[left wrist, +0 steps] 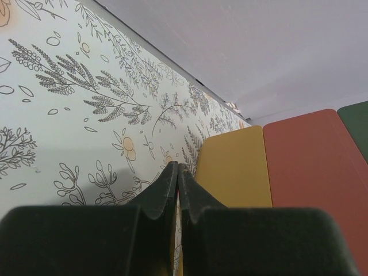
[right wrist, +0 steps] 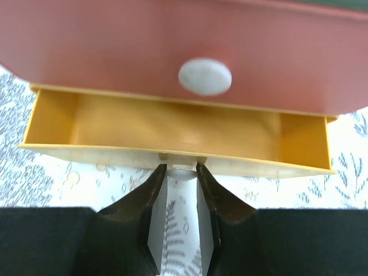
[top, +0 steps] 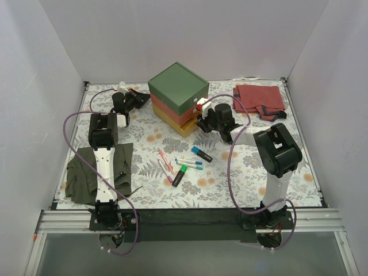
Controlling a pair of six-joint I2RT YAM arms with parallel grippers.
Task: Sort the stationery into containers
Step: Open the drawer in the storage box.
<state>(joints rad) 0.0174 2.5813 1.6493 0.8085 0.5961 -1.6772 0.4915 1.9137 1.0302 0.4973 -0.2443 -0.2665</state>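
The containers are three drawers stacked as one box: green (top: pixel 178 85) on top, red (top: pixel 172 112) in the middle, yellow (top: pixel 183 129) at the bottom. The yellow drawer (right wrist: pixel 172 123) stands partly pulled out and looks empty. My right gripper (right wrist: pixel 181 169) is shut on its white knob (right wrist: pixel 182 173), below the red drawer's knob (right wrist: pixel 204 76). My left gripper (left wrist: pixel 177 168) is shut and empty at the box's left side by the yellow drawer (left wrist: pixel 236 167). The pens (top: pixel 188 163) and two black highlighters (top: pixel 202 153) (top: pixel 179 175) lie on the mat in front of the box. No grey piece shows.
A red cloth (top: pixel 259 99) lies at the back right. An olive cloth (top: pixel 80 172) lies under the left arm at the near left. Purple cables (top: pixel 69 138) loop around both arms. White walls close the mat on three sides.
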